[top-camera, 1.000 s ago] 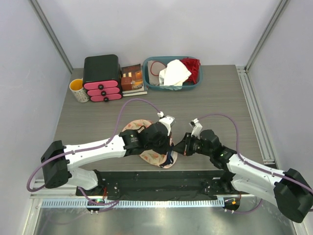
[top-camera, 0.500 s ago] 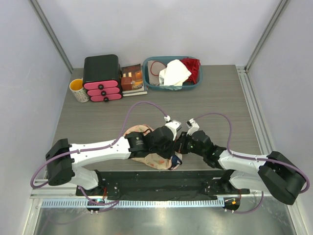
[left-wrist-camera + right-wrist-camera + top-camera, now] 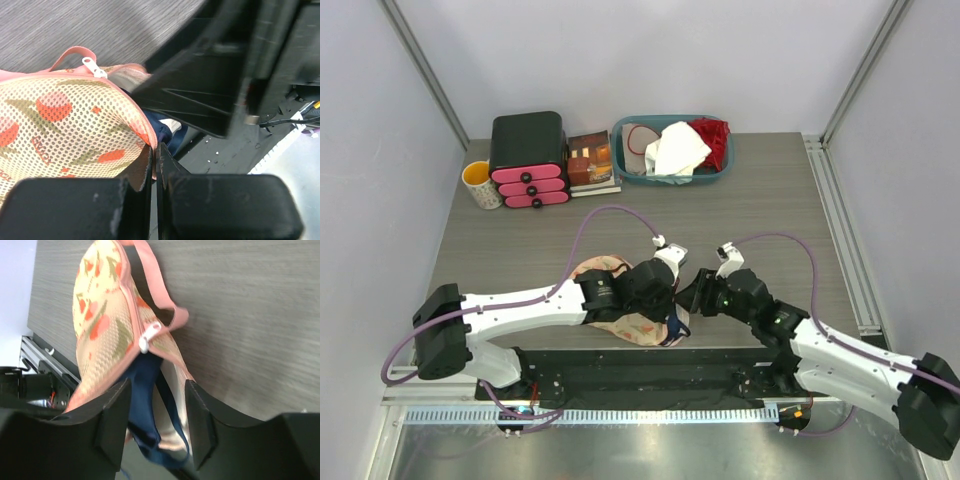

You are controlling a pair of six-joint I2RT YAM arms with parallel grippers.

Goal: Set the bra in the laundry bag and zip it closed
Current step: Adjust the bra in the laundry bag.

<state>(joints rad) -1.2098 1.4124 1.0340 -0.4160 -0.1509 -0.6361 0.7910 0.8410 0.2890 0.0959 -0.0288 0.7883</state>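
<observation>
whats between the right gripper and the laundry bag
The bra hanging out of the laundry bag's unzipped end, ahead of the right gripper; right wrist view shows it.

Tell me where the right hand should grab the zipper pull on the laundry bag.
Probably pinch the white zipper pull by its flat tab, coming in from the open end where the bra hangs out: the tab lies free on the laundry bag seam beside the pink loop.

From above we look down on the whole table (image 3: pixel 780 200); both wrist views sit close, facing the laundry bag (image 3: pixel 100 305).
</observation>
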